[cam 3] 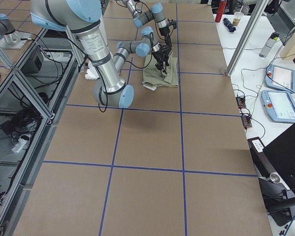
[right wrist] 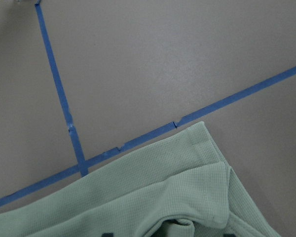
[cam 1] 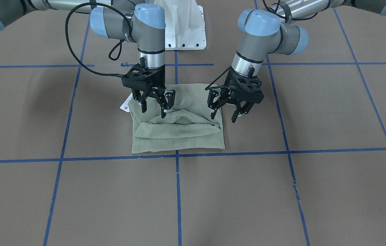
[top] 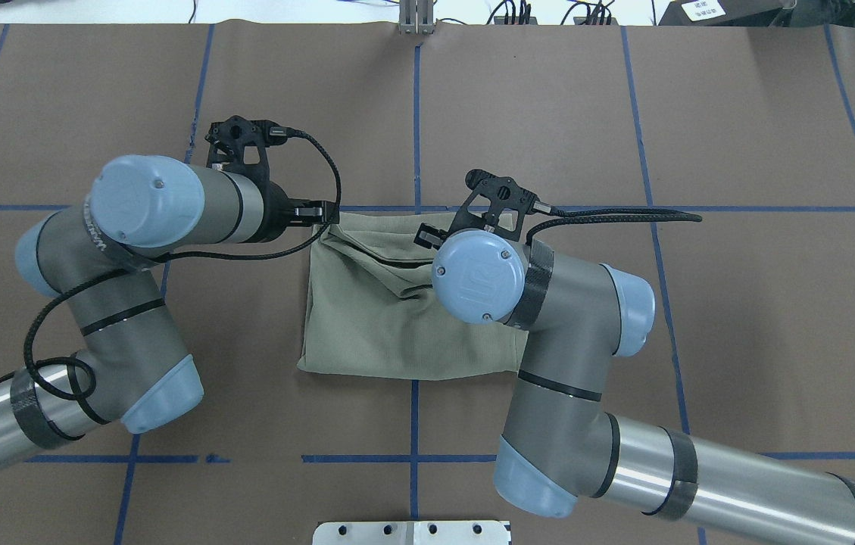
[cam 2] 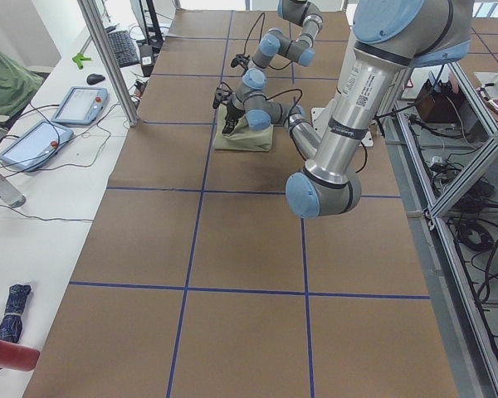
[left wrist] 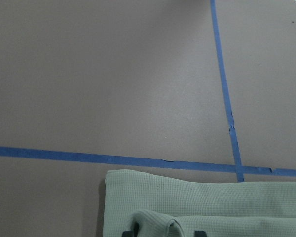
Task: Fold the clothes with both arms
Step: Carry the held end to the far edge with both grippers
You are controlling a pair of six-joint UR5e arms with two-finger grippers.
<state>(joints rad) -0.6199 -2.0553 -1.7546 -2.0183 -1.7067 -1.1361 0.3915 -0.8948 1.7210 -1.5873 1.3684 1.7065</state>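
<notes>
The sage-green shirt (cam 1: 179, 136) lies folded into a small rectangle on the brown table, with a raised, rumpled fold across its middle. Its white hang tag (cam 1: 125, 106) sticks out at one corner. My left gripper (cam 1: 224, 115) is open and hovers just over the shirt's edge. My right gripper (cam 1: 153, 112) is open, its fingers spread over the raised fold near the tag corner. In the overhead view the shirt (top: 382, 318) lies between the two wrists, which partly hide both grippers. The shirt's far edge shows in the left wrist view (left wrist: 212, 207) and the right wrist view (right wrist: 153, 192).
The white pedestal base (cam 1: 184, 30) stands behind the shirt. Blue tape lines (cam 1: 177, 155) grid the table. Side benches carry tablets (cam 2: 79, 104) and screens (cam 3: 280, 101) alongside the table.
</notes>
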